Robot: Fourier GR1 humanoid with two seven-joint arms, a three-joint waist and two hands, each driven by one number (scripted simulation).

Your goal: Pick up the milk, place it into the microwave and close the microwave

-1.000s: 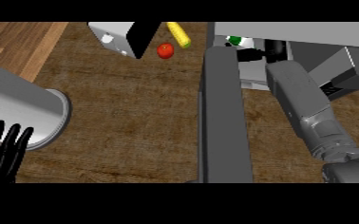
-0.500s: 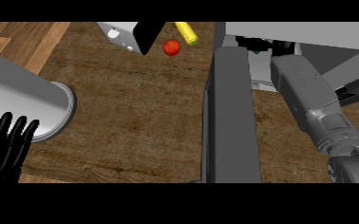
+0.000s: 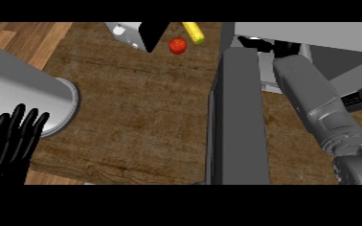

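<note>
Milk: not plainly seen. No carton shows on the counter [image 3: 134,105], so it is most likely at the right hand [image 3: 279,48], hidden by it, at the mouth of the microwave [image 3: 311,31].

Risks, as judged from here:
- The door [image 3: 240,119] stands wide open, edge-on, just beside the right forearm [image 3: 311,96]. To shut, the door must swing across the space the arm now fills, so closing before the arm is clear would trap it or knock the milk.
- On the way out the forearm could brush the door and nudge it.
- With the milk hidden, it is unclear whether it sits upright and fully inside. If it is let go tilted or on the sill, it may tip, or block the door from shutting.
- A tomato [image 3: 177,46] and a yellow item [image 3: 195,32] lie near the door's far end, on its other side, apart from the arm. They are probably no hazard.

Hands:
- The right hand is dark against a dark opening. Whether it is closed round anything or open, I cannot tell. It is in the doorway, at or near the cavity.
- The left hand [image 3: 17,141] is at the lower left edge with fingers up and spread. It holds nothing, touches nothing I can see, and is moving slightly.

Step in hand, by my reading: placing, with the door not yet closed.
</note>
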